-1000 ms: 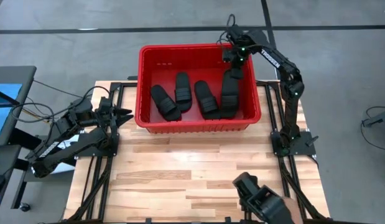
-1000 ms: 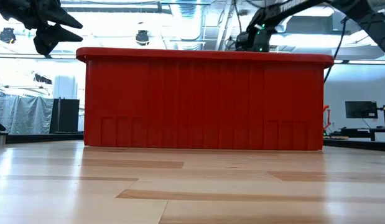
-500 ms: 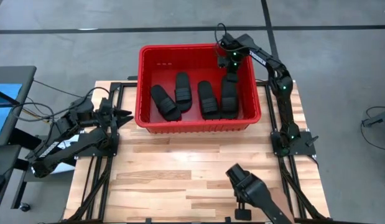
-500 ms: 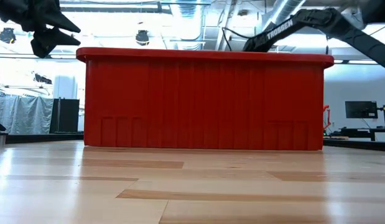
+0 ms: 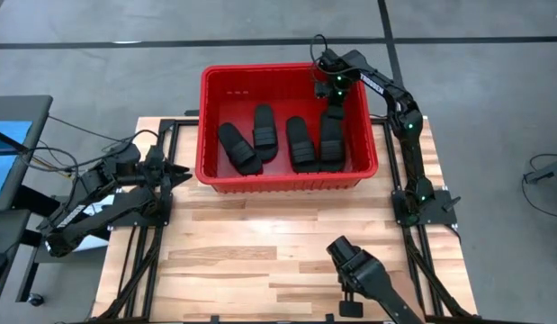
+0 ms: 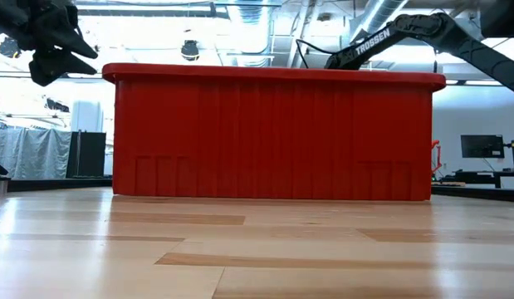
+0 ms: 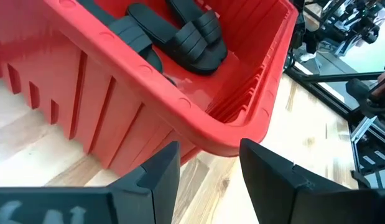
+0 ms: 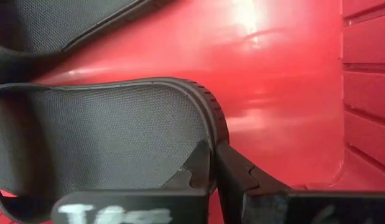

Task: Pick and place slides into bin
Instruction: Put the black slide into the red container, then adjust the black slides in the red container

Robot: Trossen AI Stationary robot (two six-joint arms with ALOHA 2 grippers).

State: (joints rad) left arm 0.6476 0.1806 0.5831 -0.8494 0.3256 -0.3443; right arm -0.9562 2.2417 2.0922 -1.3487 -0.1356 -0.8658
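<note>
High view: right tool (image 5: 332, 101) remains pinching a slide (image 5: 331, 137); left tool (image 5: 177, 170) dipped, open.

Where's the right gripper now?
High view: the right gripper is inside the red slotted plastic bin, far right corner, above the rightmost black sandal.

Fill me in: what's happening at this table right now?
All four black slides lie inside the red bin. The right claw is down in the bin's far right corner, its fingers close together at the edge of the rightmost slide's sole. The left claw waits open outside the bin's left wall, holding nothing.
</note>
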